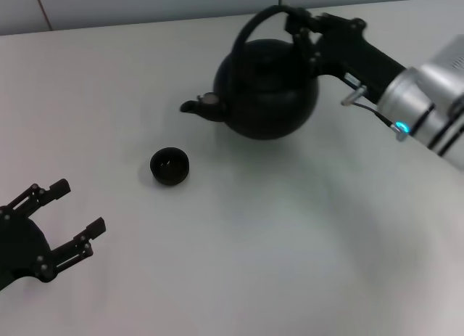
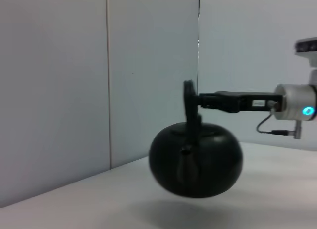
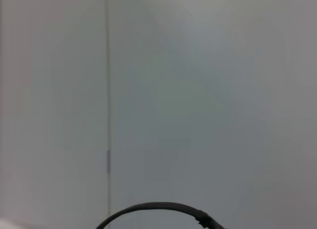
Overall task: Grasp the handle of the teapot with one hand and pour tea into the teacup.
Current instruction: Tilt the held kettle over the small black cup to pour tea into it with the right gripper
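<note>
above white table (image 1: 275,242), right end effector (image 1: 299,22) grips teapot (image 1: 268,89) handle (image 1: 254,24)

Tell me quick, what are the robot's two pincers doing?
Left pincer: open, holding nothing, low over the table.
Right pincer: shut on the handle, teapot lifted.

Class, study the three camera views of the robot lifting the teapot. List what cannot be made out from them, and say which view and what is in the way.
- Tea level in the teacup: head view, too small and dark.
- Teapot contents: lid on.
- Right gripper jaws on the handle: black on black, contact unclear.
- Teapot body: cut off in the right wrist view, only the handle arc shows.
- Teacup: outside both wrist views.
- Left gripper: arm cut off by the frame edge.
</note>
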`<action>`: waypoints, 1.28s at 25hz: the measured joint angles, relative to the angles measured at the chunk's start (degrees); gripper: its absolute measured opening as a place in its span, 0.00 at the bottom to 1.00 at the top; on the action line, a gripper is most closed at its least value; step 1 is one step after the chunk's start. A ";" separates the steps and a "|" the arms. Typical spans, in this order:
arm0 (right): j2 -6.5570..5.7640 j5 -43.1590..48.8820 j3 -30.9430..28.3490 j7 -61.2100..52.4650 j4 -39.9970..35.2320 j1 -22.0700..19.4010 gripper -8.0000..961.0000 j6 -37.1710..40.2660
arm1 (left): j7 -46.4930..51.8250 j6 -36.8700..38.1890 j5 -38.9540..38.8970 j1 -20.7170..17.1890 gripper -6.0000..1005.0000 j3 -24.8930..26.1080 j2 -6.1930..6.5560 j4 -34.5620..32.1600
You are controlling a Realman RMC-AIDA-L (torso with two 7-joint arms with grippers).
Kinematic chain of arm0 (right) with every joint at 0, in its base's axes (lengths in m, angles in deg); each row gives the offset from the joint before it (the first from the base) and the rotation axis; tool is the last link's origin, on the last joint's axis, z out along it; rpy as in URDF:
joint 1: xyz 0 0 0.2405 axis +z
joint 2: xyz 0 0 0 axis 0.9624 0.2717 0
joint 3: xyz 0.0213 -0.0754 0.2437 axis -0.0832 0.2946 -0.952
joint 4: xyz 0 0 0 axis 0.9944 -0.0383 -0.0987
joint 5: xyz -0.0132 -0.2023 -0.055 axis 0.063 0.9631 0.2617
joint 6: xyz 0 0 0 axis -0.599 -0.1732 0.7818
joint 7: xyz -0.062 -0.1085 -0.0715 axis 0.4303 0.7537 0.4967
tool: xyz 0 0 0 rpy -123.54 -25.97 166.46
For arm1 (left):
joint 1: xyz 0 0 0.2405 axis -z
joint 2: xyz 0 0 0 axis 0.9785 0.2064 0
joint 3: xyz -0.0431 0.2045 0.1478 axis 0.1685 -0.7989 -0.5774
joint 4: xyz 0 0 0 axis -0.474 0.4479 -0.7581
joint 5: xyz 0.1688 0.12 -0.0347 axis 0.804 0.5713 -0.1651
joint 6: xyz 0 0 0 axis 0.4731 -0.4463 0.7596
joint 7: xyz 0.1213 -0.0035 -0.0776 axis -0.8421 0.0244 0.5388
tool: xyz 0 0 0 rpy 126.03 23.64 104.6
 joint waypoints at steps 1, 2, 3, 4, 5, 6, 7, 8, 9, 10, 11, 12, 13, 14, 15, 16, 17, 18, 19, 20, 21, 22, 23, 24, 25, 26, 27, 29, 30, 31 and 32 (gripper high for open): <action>-0.01 1.60 0.45 -1.18 -0.67 1.73 0.14 -2.17 | 0.00 0.00 0.00 0.03 0.81 0.02 -0.02 0.01; -0.01 1.60 0.45 -1.18 -0.67 1.73 0.14 -2.17 | 0.00 0.00 0.00 0.06 0.81 0.04 -0.06 0.02; -0.05 2.25 1.69 -2.05 -1.09 3.34 0.14 -3.87 | 0.00 -0.01 0.00 0.16 0.81 0.06 -0.13 0.03; -0.05 2.25 1.69 -2.05 -1.09 3.34 0.14 -3.87 | 0.00 -0.01 0.00 0.16 0.81 0.06 -0.13 0.03; -0.06 2.33 3.22 -2.40 -1.20 4.46 0.14 -4.55 | -0.01 -0.01 0.00 0.20 0.81 0.06 -0.15 0.03; -0.06 2.33 3.22 -2.40 -1.20 4.46 0.14 -4.55 | -0.03 -0.01 0.00 0.25 0.81 0.07 -0.16 0.04; -0.07 2.33 3.85 -2.50 -1.32 4.94 0.14 -4.85 | -0.04 -0.04 0.00 0.29 0.81 0.06 -0.17 0.04; -0.08 2.33 4.84 -2.73 -1.53 5.63 0.14 -5.33 | -0.06 -0.14 0.00 0.46 0.81 0.09 -0.17 0.04; -0.08 2.33 4.84 -2.73 -1.53 5.63 0.14 -5.33 | -0.06 -0.14 0.00 0.46 0.81 0.09 -0.17 0.04; -0.09 2.34 5.18 -2.83 -1.65 5.85 0.14 -5.49 | -0.06 -0.19 0.00 0.53 0.81 0.14 -0.17 0.04; -0.09 2.36 5.51 -2.86 -1.71 5.97 0.14 -5.59 | -0.07 -0.20 0.00 0.56 0.81 0.19 -0.20 0.07; -0.09 2.37 5.69 -2.86 -1.77 6.01 0.14 -5.65 | -0.07 -0.22 -0.01 0.56 0.81 0.22 -0.22 0.08; -0.09 2.38 5.74 -2.87 -1.88 6.08 0.14 -5.66 | -0.08 -0.27 -0.02 0.56 0.81 0.24 -0.27 0.11; -0.09 2.38 5.74 -2.87 -1.88 6.08 0.14 -5.66 | -0.08 -0.27 -0.02 0.56 0.81 0.24 -0.27 0.11; -0.09 2.39 5.74 -2.88 -2.07 6.08 0.14 -5.63 | -0.08 -0.30 -0.03 0.56 0.81 0.24 -0.28 0.12; -0.09 2.40 5.74 -2.88 -2.39 6.07 0.14 -5.48 | -0.08 -0.34 -0.05 0.59 0.81 0.24 -0.29 0.12; -0.09 2.40 5.74 -2.88 -2.39 6.07 0.14 -5.48 | -0.08 -0.34 -0.05 0.59 0.81 0.24 -0.29 0.12; -0.09 2.41 5.74 -2.82 -2.72 6.06 0.14 -5.39 | -0.08 -0.35 -0.10 0.61 0.81 0.24 -0.34 0.12; -0.09 2.41 5.73 -2.74 -2.96 6.06 0.14 -5.35 | -0.08 -0.35 -0.10 0.61 0.81 0.24 -0.34 0.12; -0.09 2.41 5.73 -2.74 -2.96 6.06 0.14 -5.35 | -0.08 -0.36 -0.11 0.63 0.81 0.24 -0.36 0.12; -0.09 2.41 5.74 -2.62 -3.14 6.07 0.14 -5.27 | -0.08 -0.37 -0.13 0.66 0.81 0.24 -0.39 0.12; -0.09 2.41 5.85 -2.51 -3.39 6.06 0.14 -5.15 | -0.08 -0.37 -0.13 0.69 0.81 0.25 -0.39 0.12; -0.09 2.41 6.52 -2.38 -4.07 5.96 0.14 -4.67 | -0.08 -0.37 -0.14 0.71 0.81 0.24 -0.39 0.12; -0.09 2.41 6.52 -2.38 -4.07 5.96 0.14 -4.67 | -0.09 -0.37 -0.18 0.72 0.81 0.24 -0.39 0.12; -0.09 2.41 7.17 -2.36 -4.54 5.88 0.14 -4.31 | -0.09 -0.37 -0.25 0.72 0.81 0.24 -0.39 0.14; -0.09 2.41 7.78 -2.35 -4.87 5.82 0.14 -4.10 | -0.09 -0.37 -0.37 0.73 0.81 0.24 -0.39 0.15; -0.09 2.41 8.47 -2.35 -5.29 5.77 0.14 -3.77 | -0.09 -0.37 -0.58 0.73 0.81 0.24 -0.38 0.18; -0.09 2.41 10.08 -2.34 -6.14 5.70 0.14 -3.16 | -0.09 -0.37 -0.76 0.73 0.81 0.24 -0.38 0.20; -0.09 2.41 10.73 -2.34 -6.55 5.68 0.14 -2.91 | -0.09 -0.37 -0.77 0.73 0.81 0.24 -0.37 0.20; -0.09 2.41 11.30 -2.34 -6.97 5.68 0.14 -2.70 | -0.09 -0.37 -0.78 0.73 0.81 0.24 -0.37 0.21; -0.09 2.41 11.86 -2.32 -7.34 5.67 0.14 -2.49 | -0.09 -0.36 -0.78 0.73 0.81 0.24 -0.36 0.21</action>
